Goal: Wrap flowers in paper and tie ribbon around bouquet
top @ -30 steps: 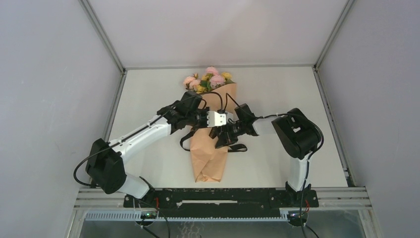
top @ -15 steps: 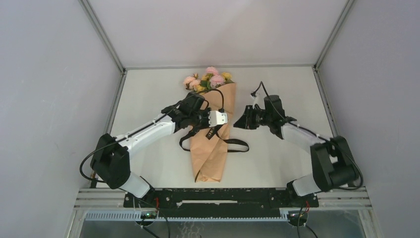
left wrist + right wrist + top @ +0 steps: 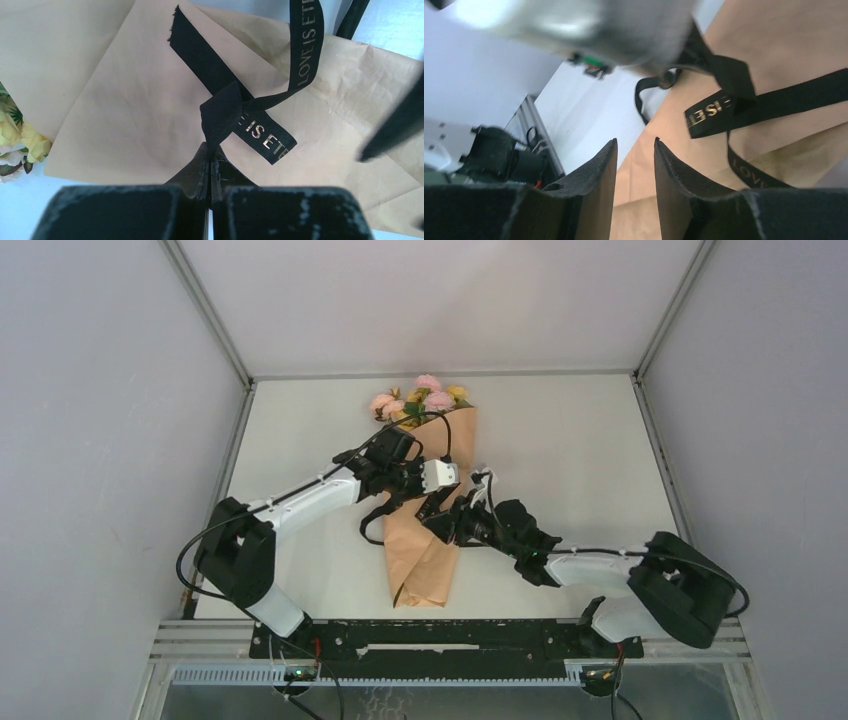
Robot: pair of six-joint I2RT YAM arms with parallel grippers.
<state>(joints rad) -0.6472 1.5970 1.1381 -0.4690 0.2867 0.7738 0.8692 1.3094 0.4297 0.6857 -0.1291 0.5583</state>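
Narrow black gold-lettered ribbon (image 3: 220,107) is crossed over the peach-orange paper cone bouquet (image 3: 425,550), lying on the white table (image 3: 560,430). Your left gripper (image 3: 209,160) is pinched tight on the ribbon's fold. The right gripper (image 3: 635,150) is parted and empty beside the lettered tail. I'd grab that tail and pull sideways gently.

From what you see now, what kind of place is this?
Probably a robot test booth, not a flower shop: plain grey walls enclose a white table, a left arm and right arm stand on a rail, and one bouquet lies there.
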